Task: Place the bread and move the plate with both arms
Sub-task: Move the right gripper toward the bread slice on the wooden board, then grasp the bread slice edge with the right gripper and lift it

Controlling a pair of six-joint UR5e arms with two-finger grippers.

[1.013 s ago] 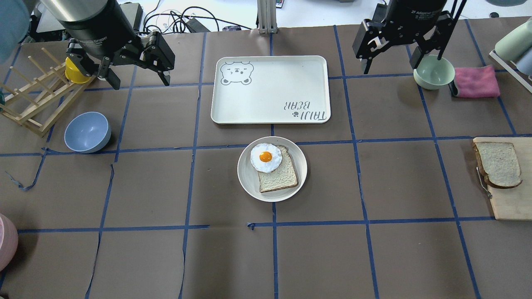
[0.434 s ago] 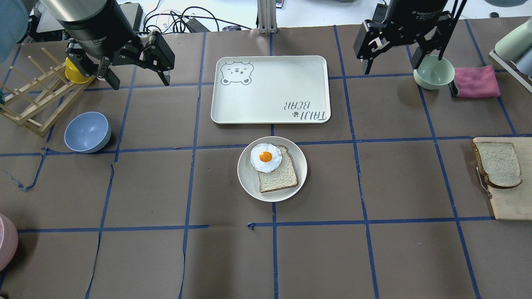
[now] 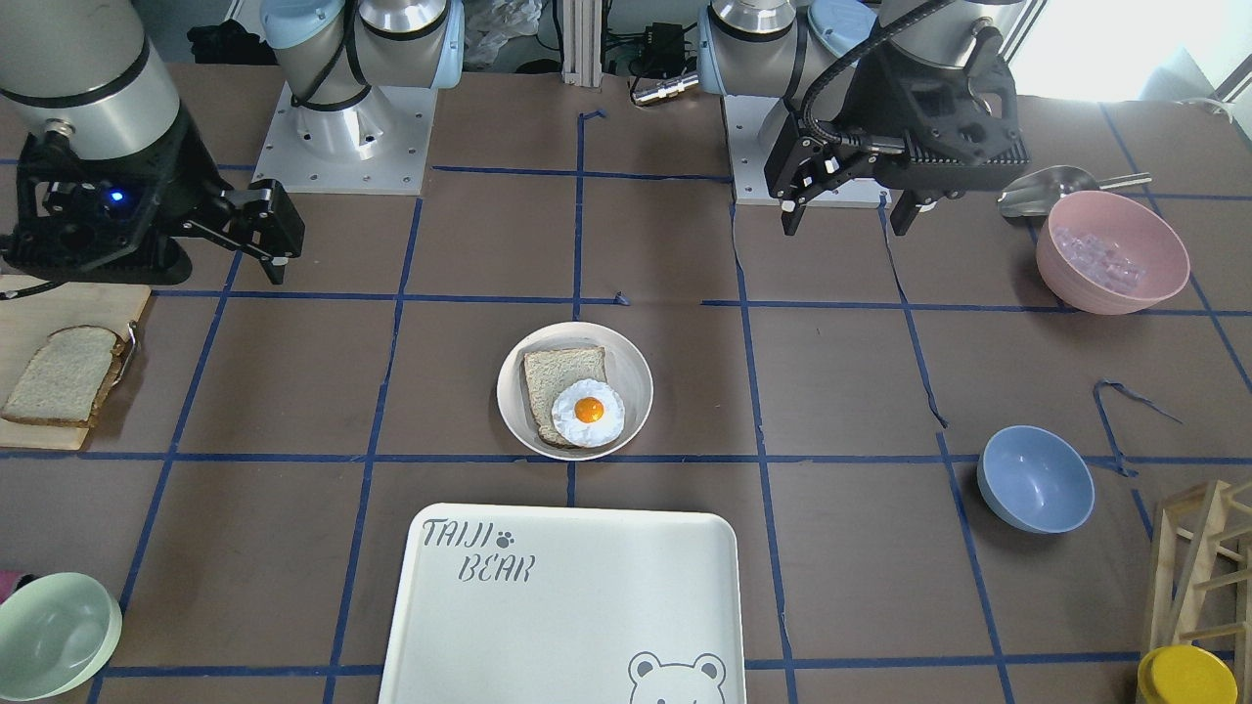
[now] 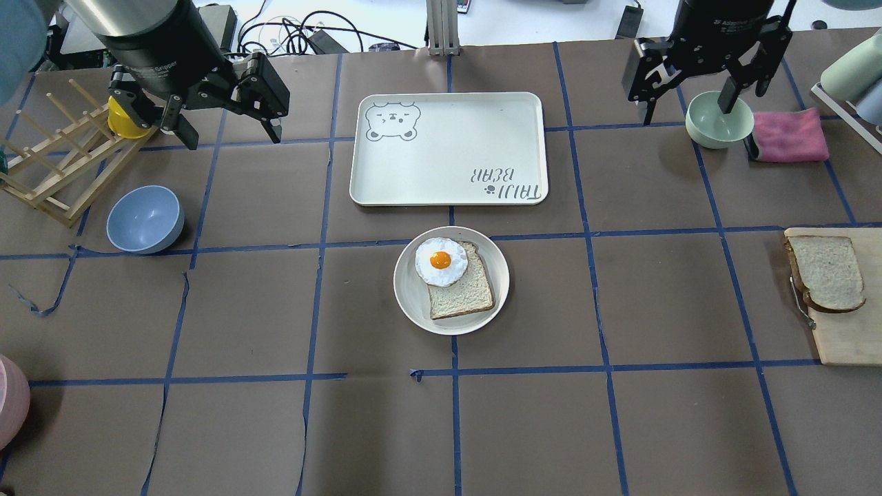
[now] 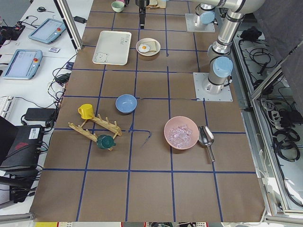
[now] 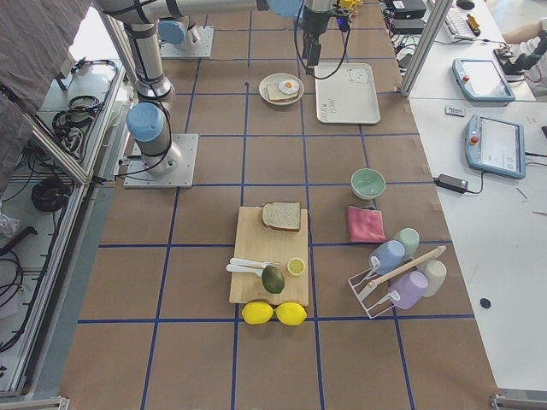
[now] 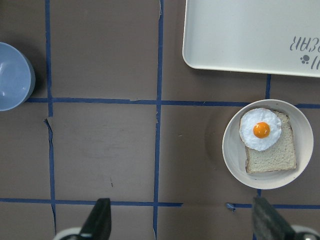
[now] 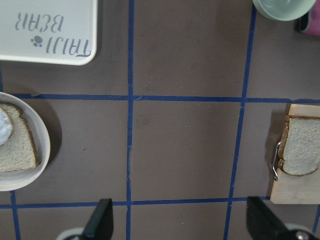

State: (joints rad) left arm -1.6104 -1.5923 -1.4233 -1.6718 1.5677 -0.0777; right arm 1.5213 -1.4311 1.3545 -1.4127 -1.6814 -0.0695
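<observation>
The bread, a thick wholemeal slice, lies on a wooden cutting board at the right edge; it also shows in the right wrist view. The plate sits mid-table and holds a thinner slice with a fried egg. My left gripper is open and empty, high over the far left. My right gripper is open and empty, high over the far right, beside the green bowl.
The TAIJI BEAR tray lies just beyond the plate. A pale green bowl and pink cloth are far right. A blue bowl, a wooden rack and a yellow cup are on the left.
My right gripper has moved to the right, and one finger now appears over the green bowl. The left gripper, plate and bread have not moved.
</observation>
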